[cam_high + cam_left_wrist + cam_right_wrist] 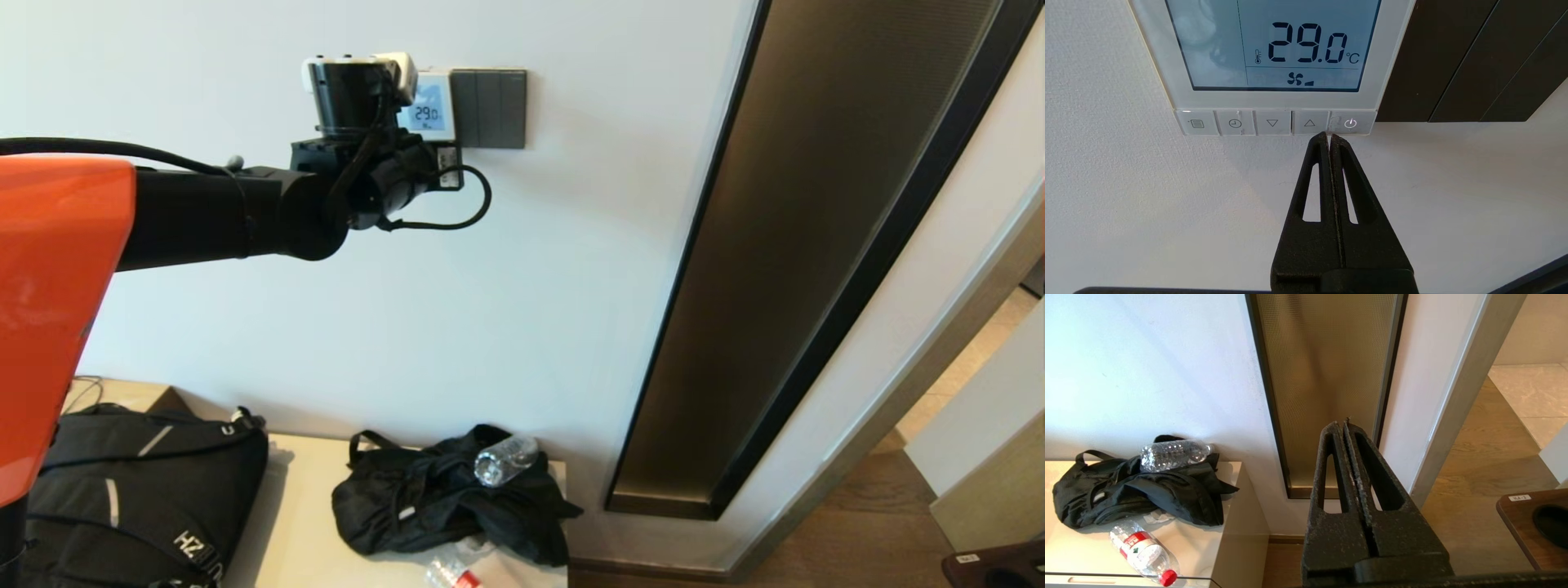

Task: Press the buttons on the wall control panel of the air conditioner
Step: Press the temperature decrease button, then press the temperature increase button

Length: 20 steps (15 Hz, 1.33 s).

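The white wall control panel (430,109) hangs on the wall, its pale blue screen (1274,45) reading 29.0 °C with a fan sign. Along its bottom edge runs a row of small white buttons (1274,123): menu, clock, down, up (1309,123) and power (1350,123). My left gripper (1329,135) is shut and empty, its tips just under the row's edge between the up and power buttons. In the head view the left arm's wrist (359,98) hides the panel's left part. My right gripper (1342,425) is shut, empty and parked low, away from the panel.
A dark grey three-rocker switch plate (488,108) adjoins the panel's right side. A tall bronze panel in a dark frame (784,269) stands to the right. Below, a low cabinet (298,523) holds black bags (441,498) and plastic bottles (506,460).
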Motion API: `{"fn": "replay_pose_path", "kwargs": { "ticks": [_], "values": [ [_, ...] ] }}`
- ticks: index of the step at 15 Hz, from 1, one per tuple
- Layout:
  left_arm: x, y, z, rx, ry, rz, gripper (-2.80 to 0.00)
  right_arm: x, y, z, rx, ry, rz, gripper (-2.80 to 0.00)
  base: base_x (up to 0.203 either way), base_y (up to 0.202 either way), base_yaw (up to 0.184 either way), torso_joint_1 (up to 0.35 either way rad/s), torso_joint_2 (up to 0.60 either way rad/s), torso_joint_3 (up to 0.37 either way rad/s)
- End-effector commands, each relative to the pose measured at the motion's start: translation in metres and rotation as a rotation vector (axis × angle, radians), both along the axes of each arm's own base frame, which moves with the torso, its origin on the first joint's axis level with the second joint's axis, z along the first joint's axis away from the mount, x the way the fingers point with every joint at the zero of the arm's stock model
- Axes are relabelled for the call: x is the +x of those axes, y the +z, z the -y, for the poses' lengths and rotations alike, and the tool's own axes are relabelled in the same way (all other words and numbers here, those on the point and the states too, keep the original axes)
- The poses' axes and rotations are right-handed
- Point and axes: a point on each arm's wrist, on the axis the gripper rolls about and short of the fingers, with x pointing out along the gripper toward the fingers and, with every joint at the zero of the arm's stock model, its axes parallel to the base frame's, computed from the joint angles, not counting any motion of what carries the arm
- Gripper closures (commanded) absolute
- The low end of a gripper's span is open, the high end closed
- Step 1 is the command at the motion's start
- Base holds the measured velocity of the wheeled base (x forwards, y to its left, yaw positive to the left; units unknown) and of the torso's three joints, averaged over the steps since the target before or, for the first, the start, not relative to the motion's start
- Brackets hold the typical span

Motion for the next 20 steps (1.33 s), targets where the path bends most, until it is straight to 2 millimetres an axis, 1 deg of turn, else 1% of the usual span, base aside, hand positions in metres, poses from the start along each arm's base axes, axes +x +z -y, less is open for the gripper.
{"fn": "replay_pose_path", "kwargs": {
  "ticks": [1,7,12,20],
  "values": [
    [-0.001,0.002,-0.005,-0.004,0.012,0.005,0.00,0.000,0.000,0.000,0.000,0.000,0.000,0.00,0.000,0.000,0.000,0.000,0.00,0.000],
    [-0.009,0.009,-0.013,-0.015,0.021,0.023,0.00,0.000,0.000,0.000,0.000,0.000,0.000,0.00,0.000,0.000,0.000,0.000,0.00,0.000],
    [-0.009,0.005,-0.011,-0.015,0.017,0.009,0.00,0.000,0.000,0.000,0.000,0.001,0.000,0.00,0.000,0.000,0.000,0.000,0.00,0.000],
    [-0.012,0.009,-0.005,-0.019,0.001,0.022,0.00,0.000,0.000,0.000,0.000,0.000,-0.001,0.00,0.000,0.000,0.000,0.000,0.00,0.000]
  ]
}}
